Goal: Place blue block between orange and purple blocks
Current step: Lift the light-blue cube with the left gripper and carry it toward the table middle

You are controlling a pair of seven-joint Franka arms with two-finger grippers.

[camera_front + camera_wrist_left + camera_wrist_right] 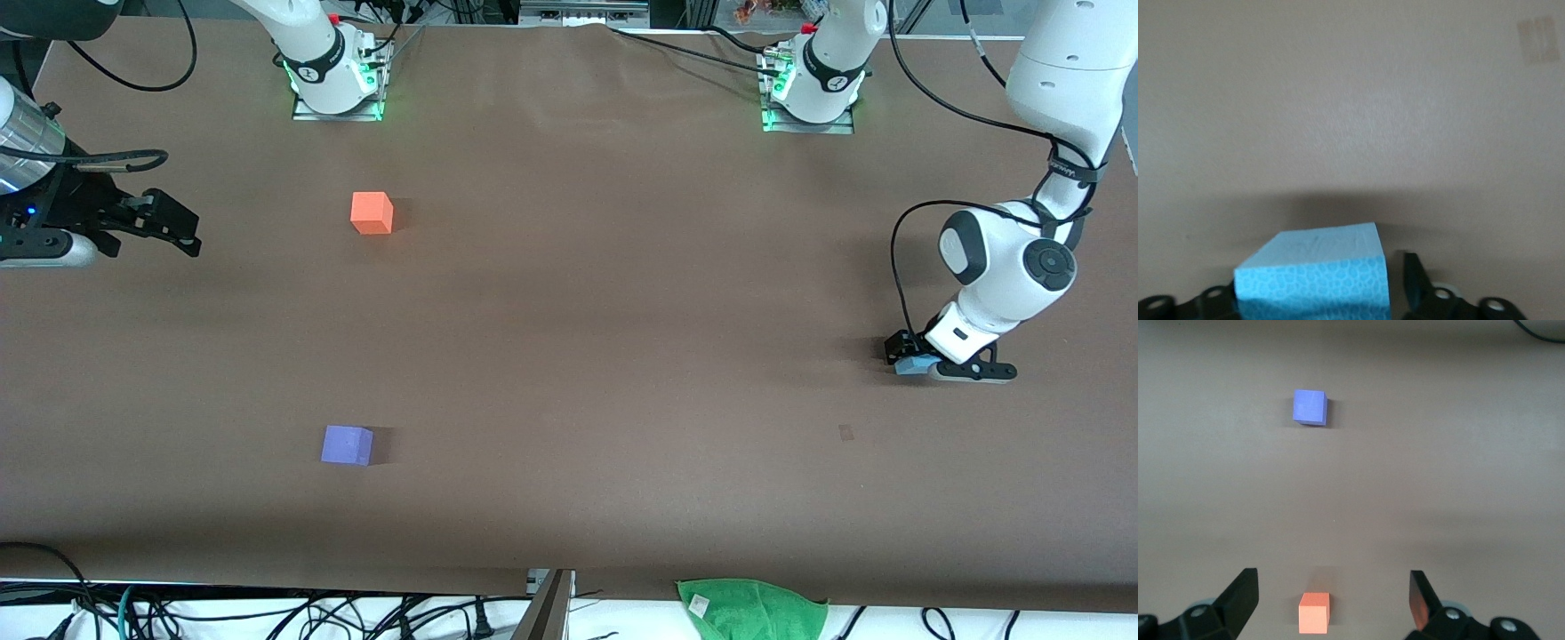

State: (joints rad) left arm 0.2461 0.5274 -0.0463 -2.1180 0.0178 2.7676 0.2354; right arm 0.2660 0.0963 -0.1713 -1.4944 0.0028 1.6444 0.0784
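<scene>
The blue block (912,364) lies on the brown table near the left arm's end. My left gripper (921,363) is down at the table with its jaws around the block. In the left wrist view the blue block (1315,277) fills the space between the jaws. A narrow gap shows between it and one finger (1414,280), so my left gripper (1318,293) is open. The orange block (372,213) and purple block (347,444) sit toward the right arm's end, the purple one nearer the front camera. My right gripper (178,227) waits open and empty, and its wrist view shows the orange block (1315,612) and purple block (1310,407).
A green cloth (754,609) hangs at the table's front edge. A small tape mark (845,432) is on the table near the left gripper and also shows in the left wrist view (1538,39). Cables run along the table's edges.
</scene>
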